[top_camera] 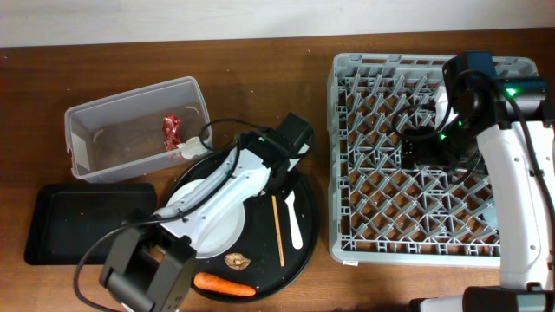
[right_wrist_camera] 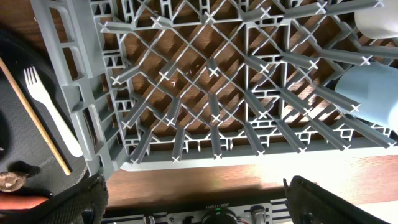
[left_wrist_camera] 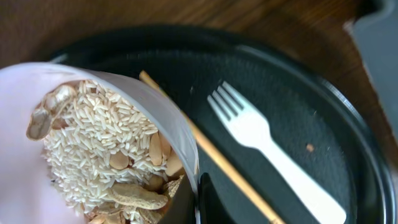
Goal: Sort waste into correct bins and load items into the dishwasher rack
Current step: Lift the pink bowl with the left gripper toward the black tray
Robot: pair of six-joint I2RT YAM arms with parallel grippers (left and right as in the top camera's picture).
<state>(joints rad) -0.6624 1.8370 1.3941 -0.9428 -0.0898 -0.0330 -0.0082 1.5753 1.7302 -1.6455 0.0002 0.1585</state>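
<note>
While the left gripper (left_wrist_camera: 196, 202) pinches the wall of the tilted pale pink-beige bowl (left_wrist_camera: 15, 180), one finger inside and one outside, the bowl hangs over the big round black tray (top_camera: 260, 251) at the counter's 6 o'clock. It is full of beige crumbly food scraps (left_wrist_camera: 93, 149), rice grains and peanuts.

Around it, overhead view:
- The white round plate (top_camera: 217, 230) lies on the same tray, mostly under the left arm.
- The white plastic fork (top_camera: 296, 221) lies along 12–6, tines at 12. The thin wooden stick (top_camera: 278, 230) runs parallel, just beside it at 9.
- The orange carrot (top_camera: 224, 284) lies roughly 9–3 at the tray's 6 o'clock edge, with the small brown lump (top_camera: 236, 259) just above it.
- The clear plastic rectangular tub (top_camera: 130, 100) at 10 holds the red snack wrapper (top_camera: 171, 130) and the small crumpled white paper (top_camera: 186, 152).
- The shallow black rectangular tray (top_camera: 87, 221) sits at 8.

The right gripper (right_wrist_camera: 196, 190) is spread wide over the large square grey plastic rack (top_camera: 381, 217) at 3. The small light-blue cup (right_wrist_camera: 367, 93) and small white cup (right_wrist_camera: 376, 18) sit in it.

Surface is a dark brown wooden counter (top_camera: 260, 78), with a pale wall (top_camera: 260, 17) at 12.
</note>
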